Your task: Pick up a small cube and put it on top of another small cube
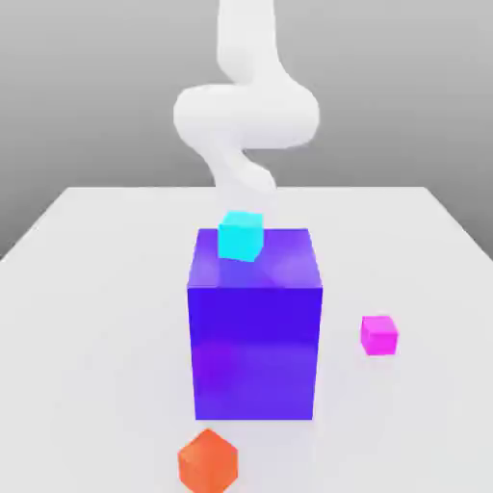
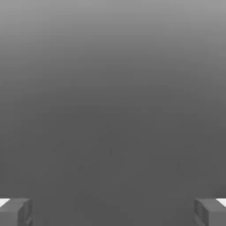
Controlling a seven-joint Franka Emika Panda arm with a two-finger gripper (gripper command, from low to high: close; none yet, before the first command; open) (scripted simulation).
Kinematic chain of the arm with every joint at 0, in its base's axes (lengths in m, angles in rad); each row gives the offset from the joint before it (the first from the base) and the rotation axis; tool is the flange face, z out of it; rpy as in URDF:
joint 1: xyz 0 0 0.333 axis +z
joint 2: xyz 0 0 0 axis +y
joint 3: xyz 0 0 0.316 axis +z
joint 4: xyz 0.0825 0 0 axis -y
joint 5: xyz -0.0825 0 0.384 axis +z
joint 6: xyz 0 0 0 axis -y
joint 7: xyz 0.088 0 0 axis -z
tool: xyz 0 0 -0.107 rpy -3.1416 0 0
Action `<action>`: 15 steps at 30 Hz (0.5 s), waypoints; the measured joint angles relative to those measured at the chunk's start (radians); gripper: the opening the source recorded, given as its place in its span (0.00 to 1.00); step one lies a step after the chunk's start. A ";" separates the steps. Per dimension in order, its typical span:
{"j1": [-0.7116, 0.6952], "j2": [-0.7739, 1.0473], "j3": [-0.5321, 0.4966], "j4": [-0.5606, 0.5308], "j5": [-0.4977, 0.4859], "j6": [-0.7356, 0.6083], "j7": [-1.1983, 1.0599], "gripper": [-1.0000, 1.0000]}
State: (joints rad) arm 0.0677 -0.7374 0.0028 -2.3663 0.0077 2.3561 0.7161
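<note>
Toward the exterior view's right, on the bare desk (image 1: 87,289), sits the small magenta-pink cube (image 1: 379,335), alone and well apart from everything but the big blue-violet cube (image 1: 255,327) just to its left. That large block stands mid-desk, and a small cyan cube (image 1: 241,236) shows at its far top edge; whether it rests on the block or floats just behind it I cannot tell. Nearer to me, in front of the big block, lies an orange cube (image 1: 208,460), turned corner-on.

Beyond them the white arm (image 1: 246,111) rises at the far side of the desk, high above all the cubes. From the hand view the tool (image 2: 113,212) stands wide, its two grey fingertips (image 2: 17,211) far apart with nothing between them, looking out on plain grey.

I would judge the task at its very start: nothing gripped, nothing approached. The next move calls for swinging across and down over the pink cube, fingers straddling it squarely.

The desk is smooth, pale and matte; the room behind is featureless grey.
</note>
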 joint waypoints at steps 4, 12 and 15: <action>0.129 0.124 0.009 -0.123 0.015 0.107 -0.162 0.50; 0.385 0.379 0.043 -0.369 0.038 0.324 -0.482 0.50; 0.474 0.471 0.063 -0.459 0.044 0.404 -0.598 0.50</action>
State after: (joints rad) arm 0.5419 -0.2661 0.0653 -2.8254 0.0520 2.7597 0.1184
